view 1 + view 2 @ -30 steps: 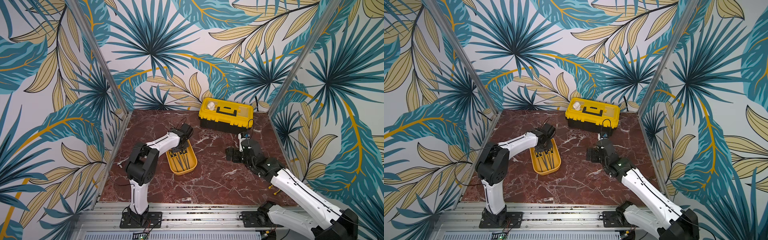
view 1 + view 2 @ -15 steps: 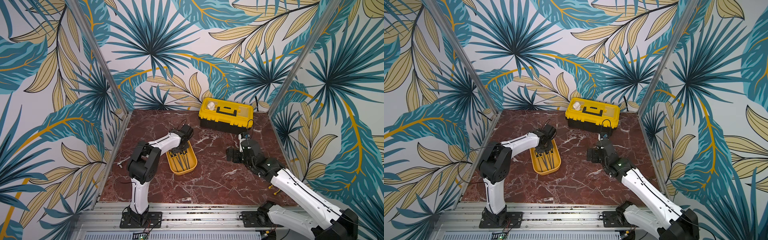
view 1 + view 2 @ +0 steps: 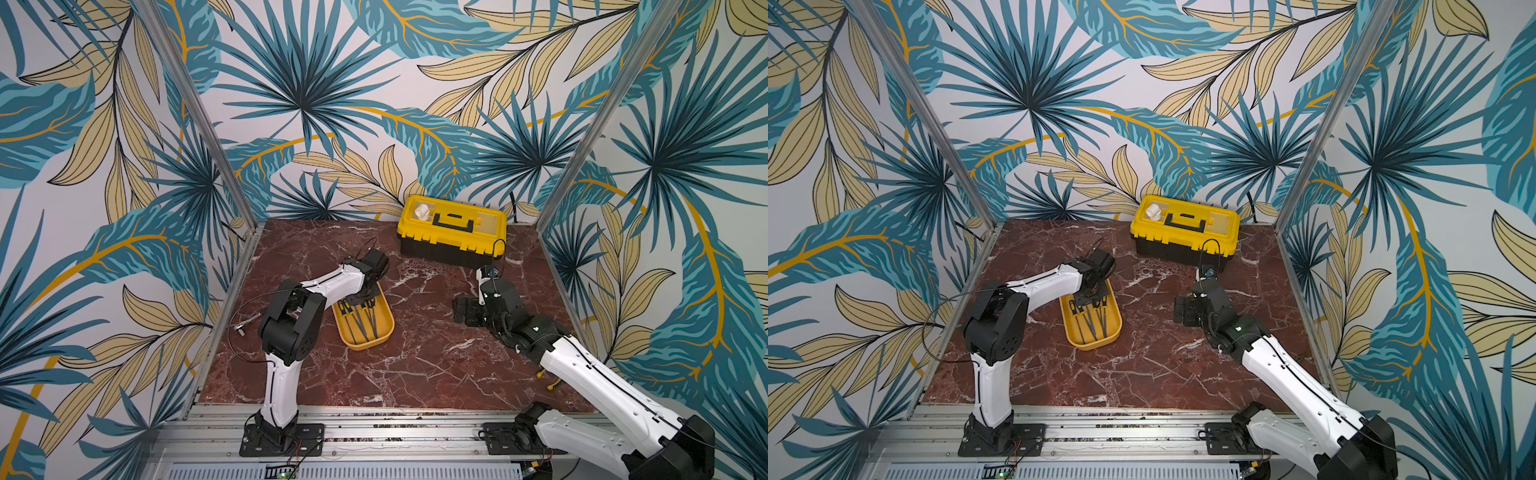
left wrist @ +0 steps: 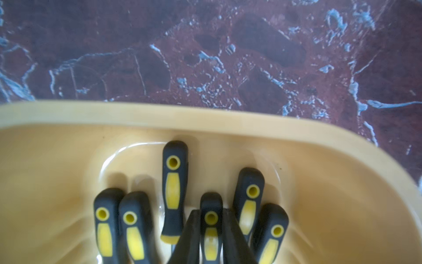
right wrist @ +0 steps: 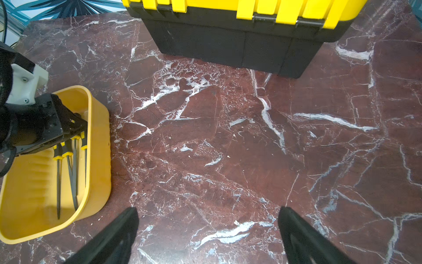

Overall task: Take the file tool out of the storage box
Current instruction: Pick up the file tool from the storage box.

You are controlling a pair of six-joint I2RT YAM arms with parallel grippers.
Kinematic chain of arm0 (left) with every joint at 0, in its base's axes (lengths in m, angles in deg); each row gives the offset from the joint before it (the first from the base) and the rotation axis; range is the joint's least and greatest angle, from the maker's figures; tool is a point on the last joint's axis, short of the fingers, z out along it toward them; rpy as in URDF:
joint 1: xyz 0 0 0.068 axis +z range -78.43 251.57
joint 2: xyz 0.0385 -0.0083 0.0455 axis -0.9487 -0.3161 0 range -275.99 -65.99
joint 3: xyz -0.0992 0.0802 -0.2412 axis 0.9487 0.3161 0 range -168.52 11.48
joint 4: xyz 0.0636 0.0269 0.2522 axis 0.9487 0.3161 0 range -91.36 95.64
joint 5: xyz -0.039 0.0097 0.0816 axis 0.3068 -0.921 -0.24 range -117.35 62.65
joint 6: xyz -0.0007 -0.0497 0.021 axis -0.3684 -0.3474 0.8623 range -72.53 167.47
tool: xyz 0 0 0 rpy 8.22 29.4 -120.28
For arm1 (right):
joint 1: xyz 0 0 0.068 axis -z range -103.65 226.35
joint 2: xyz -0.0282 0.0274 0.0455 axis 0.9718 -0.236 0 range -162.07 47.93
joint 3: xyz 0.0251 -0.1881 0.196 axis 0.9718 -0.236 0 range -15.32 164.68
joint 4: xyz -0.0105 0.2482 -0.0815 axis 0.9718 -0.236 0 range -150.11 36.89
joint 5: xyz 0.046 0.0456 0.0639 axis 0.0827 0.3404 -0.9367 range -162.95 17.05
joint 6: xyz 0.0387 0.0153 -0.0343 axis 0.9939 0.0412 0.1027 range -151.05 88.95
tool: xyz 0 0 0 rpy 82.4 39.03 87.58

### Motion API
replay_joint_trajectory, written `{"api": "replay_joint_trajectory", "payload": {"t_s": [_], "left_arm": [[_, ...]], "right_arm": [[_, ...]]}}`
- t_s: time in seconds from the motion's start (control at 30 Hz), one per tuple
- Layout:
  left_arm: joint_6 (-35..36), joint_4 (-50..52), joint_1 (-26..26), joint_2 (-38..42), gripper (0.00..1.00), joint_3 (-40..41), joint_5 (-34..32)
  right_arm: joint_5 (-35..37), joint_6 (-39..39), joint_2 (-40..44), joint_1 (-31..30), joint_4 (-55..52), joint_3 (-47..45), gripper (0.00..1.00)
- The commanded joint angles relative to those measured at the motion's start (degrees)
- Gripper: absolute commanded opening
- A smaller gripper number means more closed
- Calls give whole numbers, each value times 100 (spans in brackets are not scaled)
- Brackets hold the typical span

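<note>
Resting in the storage box (image 4: 205,114) — six black-and-yellow-handled files (image 4: 172,182).

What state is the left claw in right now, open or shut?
Shut: the left claw grips one black-and-yellow file handle between its black fingers, inside the shallow yellow plastic tray.

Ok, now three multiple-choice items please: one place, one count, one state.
1. Where lies the storage box?
A. against the back wall
B. on the table, under the left gripper
C. beside the right arm's base
2. How many file handles show in the left wrist view?
A. four
B. six
C. eight
3. How is the right gripper?
A. open, empty
B. shut on a file
C. hidden
Key: 1 B, the left gripper is shut on one file tool inside it; 2 B, six counted; 3 A, fingers wide apart over bare marble.
</note>
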Motion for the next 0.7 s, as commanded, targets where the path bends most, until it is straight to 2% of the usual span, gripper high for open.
{"api": "replay_joint_trajectory", "payload": {"t_s": [0.0,0.1,0.3,0.43,0.57,0.67], "left_arm": [[36,25,-35,-182,22,-142,40],[47,9,-52,-212,24,-117,71],[50,-62,-65,-238,24,-41,94],[73,-90,-61,-220,10,-37,102],[176,-276,-60,-34,8,42,190],[360,-549,-60,240,8,199,357]], "right_arm": [[84,-35,-10,-30,-102,-53,100],[78,-1,14,-30,-74,-104,100],[95,1,80,-31,-86,-147,100],[125,-4,117,-32,-99,-163,100],[43,4,178,-27,-106,-177,100],[-351,-86,257,-45,51,-218,99]]}}
